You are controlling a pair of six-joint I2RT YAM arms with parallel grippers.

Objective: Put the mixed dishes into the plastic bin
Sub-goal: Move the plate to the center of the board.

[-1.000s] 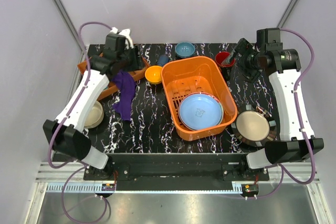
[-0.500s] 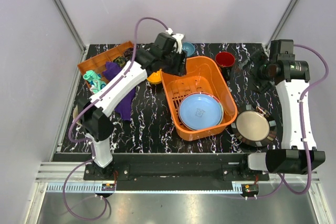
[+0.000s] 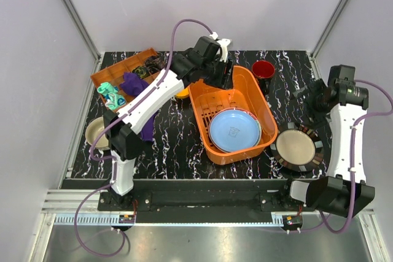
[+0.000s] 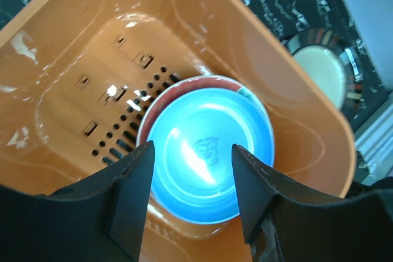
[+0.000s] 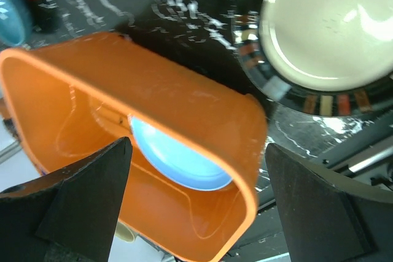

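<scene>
- Hovering over the far end of the plastic bin (image 3: pixel 224 99), the left claw (image 4: pixel 191 148) has its fingers partly apart with nothing between them.
- Inside the bin, toward its near end, the light blue plate (image 3: pixel 234 130) lies on a red-rimmed plate (image 4: pixel 178 88), of which only the edge shows.
- By the right edge of the counter (image 3: pixel 178 145), the right claw (image 5: pixel 198 145) gapes wide and holds nothing.
- Outside the bin, the dark striped-rim plate (image 3: pixel 297 146) sits just to its right, the red mug (image 3: pixel 263 69) beyond its far right corner, and the beige bowl (image 3: pixel 96 133) at the left edge.
</scene>
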